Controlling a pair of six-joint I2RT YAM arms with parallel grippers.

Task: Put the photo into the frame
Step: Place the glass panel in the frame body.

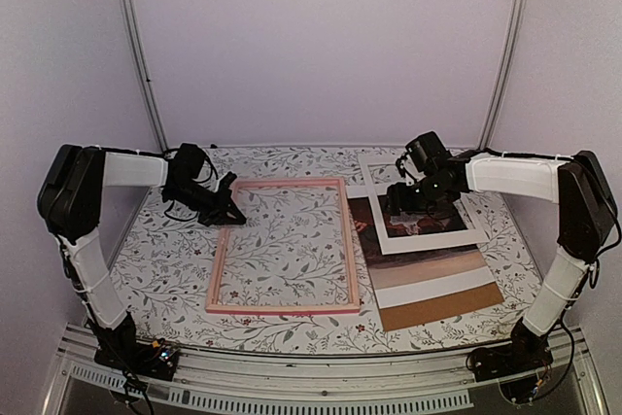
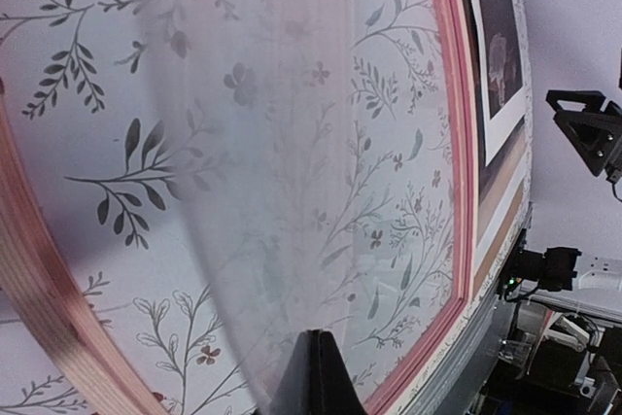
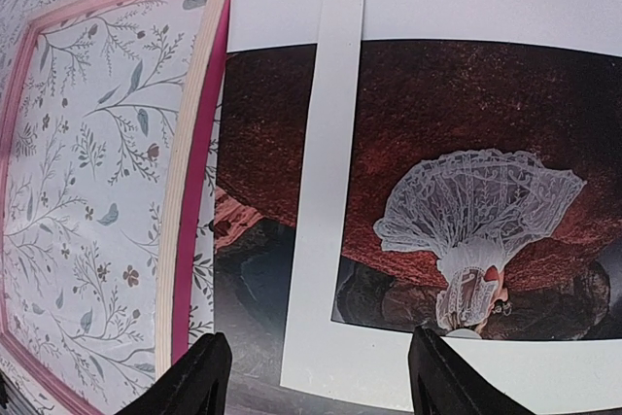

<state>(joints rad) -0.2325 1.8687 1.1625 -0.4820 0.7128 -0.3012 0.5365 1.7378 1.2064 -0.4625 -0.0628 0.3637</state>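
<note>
The pink frame (image 1: 282, 310) lies flat at the table's middle; the floral cloth shows through it. The photo (image 1: 362, 230), dark reddish-brown with a white-dressed figure (image 3: 476, 211), lies just right of the frame, partly under a white mat (image 1: 428, 240). My right gripper (image 1: 400, 199) hovers over the mat's corner, open and empty, with fingertips (image 3: 199, 376) spread wide over mat (image 3: 326, 191) and photo (image 3: 437, 114). My left gripper (image 1: 231, 209) is at the frame's far left corner, its fingers (image 2: 321, 357) pressed together over the frame's opening. The frame's rail (image 2: 455, 143) shows there.
A plain brown backing board (image 1: 442, 306) lies under the photo at the near right. A hazy, clear-looking band crosses the frame's opening in the left wrist view (image 2: 194, 191). The table's metal front edge (image 1: 321, 376) is near. White walls enclose the back and sides.
</note>
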